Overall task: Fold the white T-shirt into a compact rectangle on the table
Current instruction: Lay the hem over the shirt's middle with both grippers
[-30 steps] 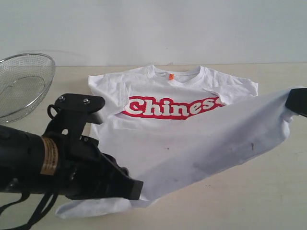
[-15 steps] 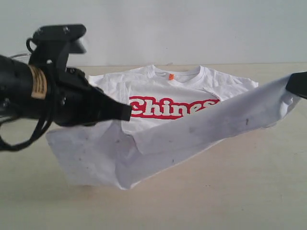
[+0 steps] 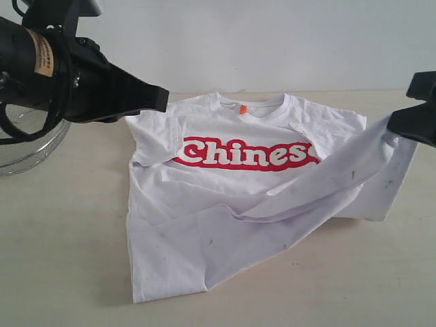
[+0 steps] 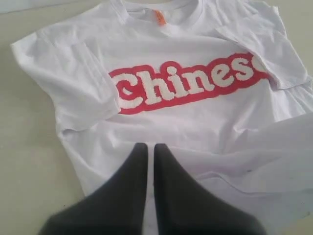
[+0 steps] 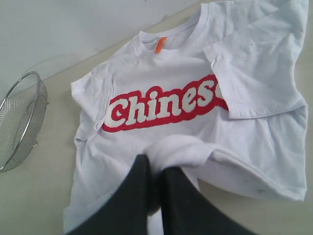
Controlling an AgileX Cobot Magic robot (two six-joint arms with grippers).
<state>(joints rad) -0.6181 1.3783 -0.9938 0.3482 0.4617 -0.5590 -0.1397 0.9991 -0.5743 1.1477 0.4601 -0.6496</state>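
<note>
The white T-shirt [image 3: 245, 184] lies chest-up on the table [image 3: 61, 238], with its right hem lifted. I'd judge it light, limp cotton that sags and creeps, so pinch at the hem corners. My right end effector [image 5: 155, 164] is clenched on the raised hem. My left end effector [image 4: 146, 147] is clenched and apparently empty.

The right end effector [image 5: 155, 167] had its dark fingers [image 5: 131, 196] pressed together, pinching a bunched fold of the white T-shirt [image 5: 146, 73]. The shirt lay chest-up on the tabletop [image 5: 39, 200], with its red-outlined lettering [image 5: 161, 104] and orange neck tag [image 5: 160, 44] showing and one sleeve [image 5: 254, 73] folded inward over the lettering's end. A wire-mesh basket [image 5: 19, 117] sat apart from the shirt.
</note>
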